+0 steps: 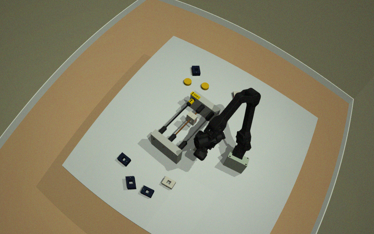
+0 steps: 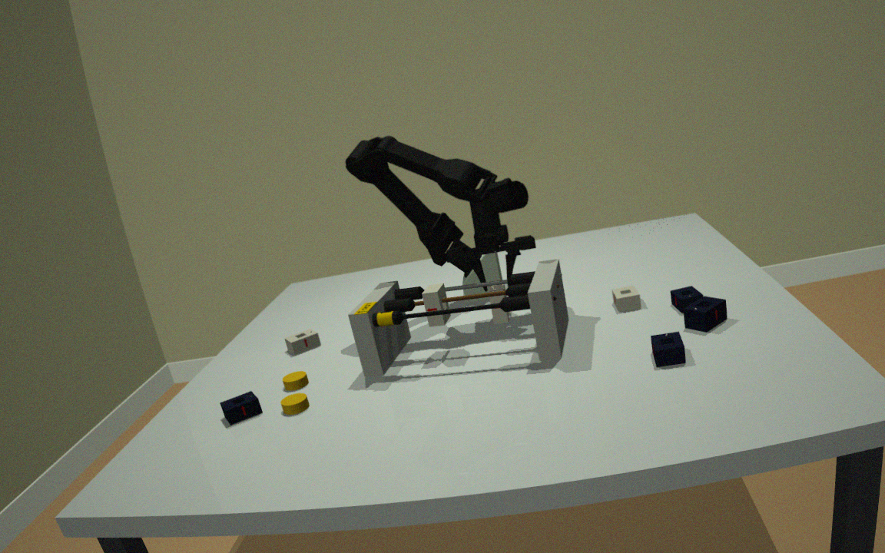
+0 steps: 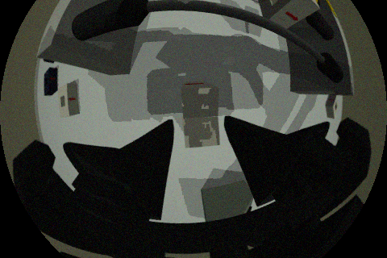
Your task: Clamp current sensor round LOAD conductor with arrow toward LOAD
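The pale split-core sensor (image 2: 499,315) (image 3: 201,129) stands on the table behind the conductor rack in the exterior view; the arm hides it in the top view. Its red arrow shows only as a thin line in the wrist view, so its direction cannot be told. My gripper (image 2: 497,282) (image 3: 199,122) is open, pointing down over the sensor, with a gap beside each fingertip in the wrist view. The LOAD conductor (image 1: 177,116) (image 2: 452,310) is the black one farthest from the arm base, with a yellow arrow sleeve (image 1: 191,101) (image 2: 385,318) beside the LOAD label (image 1: 195,95) (image 2: 366,307).
Another pale block (image 1: 192,117) (image 2: 435,302) (image 3: 298,10) sits round the middle copper conductor. The rack's end wall (image 1: 165,147) (image 2: 546,316) stands near the gripper. Navy blocks (image 1: 130,182) (image 2: 667,349), loose pale blocks (image 1: 164,184) (image 2: 303,342) and two yellow discs (image 1: 205,86) (image 2: 294,403) lie around the rack.
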`<state>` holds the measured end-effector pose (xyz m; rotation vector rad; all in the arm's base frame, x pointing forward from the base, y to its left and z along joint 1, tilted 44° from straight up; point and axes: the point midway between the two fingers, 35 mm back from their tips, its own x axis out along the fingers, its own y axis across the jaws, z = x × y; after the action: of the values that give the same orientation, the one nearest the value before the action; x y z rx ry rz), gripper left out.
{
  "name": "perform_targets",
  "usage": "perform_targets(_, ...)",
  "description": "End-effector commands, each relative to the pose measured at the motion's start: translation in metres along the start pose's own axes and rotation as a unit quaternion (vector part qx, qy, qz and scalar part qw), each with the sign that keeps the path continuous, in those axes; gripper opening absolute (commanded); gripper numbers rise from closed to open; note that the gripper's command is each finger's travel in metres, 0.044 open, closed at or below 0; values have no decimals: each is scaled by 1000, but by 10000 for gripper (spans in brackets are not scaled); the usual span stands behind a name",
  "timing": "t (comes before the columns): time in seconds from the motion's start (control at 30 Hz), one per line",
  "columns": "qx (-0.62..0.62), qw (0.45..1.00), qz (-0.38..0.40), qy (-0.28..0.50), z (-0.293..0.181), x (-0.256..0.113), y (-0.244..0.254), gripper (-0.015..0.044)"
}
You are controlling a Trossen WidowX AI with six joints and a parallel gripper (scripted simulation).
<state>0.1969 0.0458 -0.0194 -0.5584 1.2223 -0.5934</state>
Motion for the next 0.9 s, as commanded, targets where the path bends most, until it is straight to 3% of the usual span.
perform_targets(0.0, 0, 1000, 0, 0, 0, 0, 0, 291)
perform_targets(0.13, 0, 1000, 1, 1, 0, -9, 1, 291)
perform_targets(0.27, 1, 1000, 2, 3, -3, -53, 1, 291)
perform_targets(0.4, 1, 1000, 2, 3, -3, -56, 1, 291)
perform_targets(0.43, -7, 1000, 2, 4, -3, -56, 1, 318)
perform_targets(0.63, -251, 967, 10, 44, 6, -55, 1, 320)
perform_targets(0.87, -543, 834, 53, 83, 19, -53, -1, 320)
